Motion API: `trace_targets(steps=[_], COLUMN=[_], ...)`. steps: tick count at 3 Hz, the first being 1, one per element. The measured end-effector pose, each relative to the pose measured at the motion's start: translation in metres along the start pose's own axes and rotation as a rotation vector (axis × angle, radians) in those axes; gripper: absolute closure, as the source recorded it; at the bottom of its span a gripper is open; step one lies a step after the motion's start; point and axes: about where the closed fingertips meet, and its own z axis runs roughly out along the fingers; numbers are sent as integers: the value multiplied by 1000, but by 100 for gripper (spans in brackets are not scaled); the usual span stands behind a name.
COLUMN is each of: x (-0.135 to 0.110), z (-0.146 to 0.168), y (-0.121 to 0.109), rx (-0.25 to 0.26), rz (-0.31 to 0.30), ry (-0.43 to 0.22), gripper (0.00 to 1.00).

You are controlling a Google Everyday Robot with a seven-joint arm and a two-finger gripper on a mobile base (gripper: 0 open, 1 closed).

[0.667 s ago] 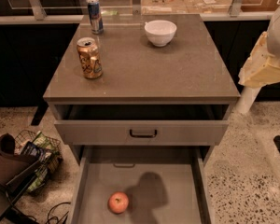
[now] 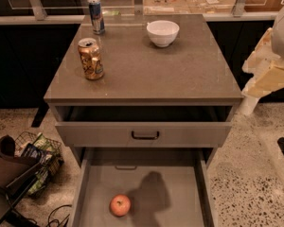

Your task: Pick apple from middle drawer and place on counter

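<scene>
At right edge, pincer (image 2: 267, 74) partly cut off

Bare room is left across the front and right of the table (image 2: 180, 79). Its left side is taken up by a gold can (image 2: 90, 58), its back-left corner by a blue can (image 2: 96, 15), and its back, right of centre, by a white bowl (image 2: 163, 32). The middle drawer (image 2: 180, 197) is pulled out and can be entered from above between low side walls, with the apple (image 2: 120, 205) lying left of centre on its floor and its back strip overhung by the partly drawn upper drawer (image 2: 94, 134). The gripper (image 2: 267, 74) is held just off the table's right edge, over the floor.
</scene>
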Motion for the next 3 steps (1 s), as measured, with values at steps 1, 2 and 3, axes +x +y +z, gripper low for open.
trace_targets(steps=[1,2,3], x=[-1,-2,-3], z=[-2,-4,-5], y=[0,-1,-1], rx=[8,16,20], rz=[-1,-2,-3], ry=[-2,-4,-5], gripper=[27,4,0])
